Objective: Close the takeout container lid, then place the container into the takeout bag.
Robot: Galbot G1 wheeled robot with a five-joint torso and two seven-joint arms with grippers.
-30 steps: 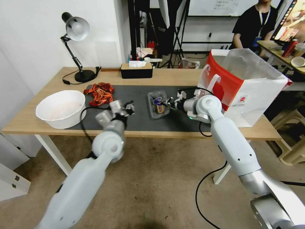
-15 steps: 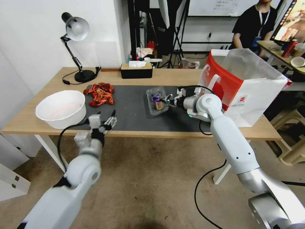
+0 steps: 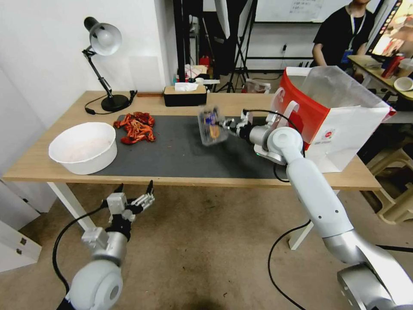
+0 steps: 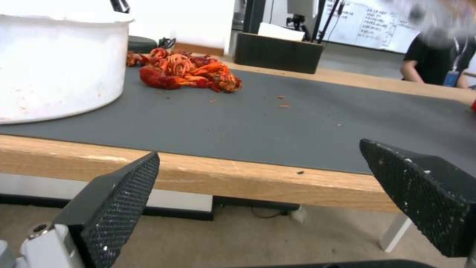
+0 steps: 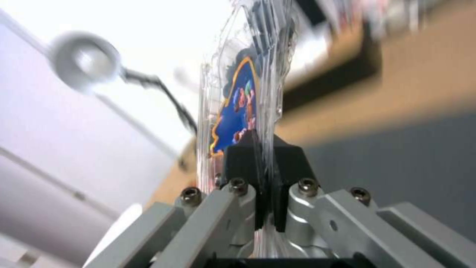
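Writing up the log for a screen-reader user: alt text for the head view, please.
The right hand holds the closed takeout container by its edge, lifted above the dark mat on a wooden table. The red and white takeout bag stands open at the table's right end. The left hand hangs open below the table's front edge.

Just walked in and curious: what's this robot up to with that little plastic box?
The right gripper is clamped on the edge of the takeout container, holding it closed and above the dark mat. The takeout bag stands open beside that arm. The left gripper hangs open below the table's front edge, holding nothing.
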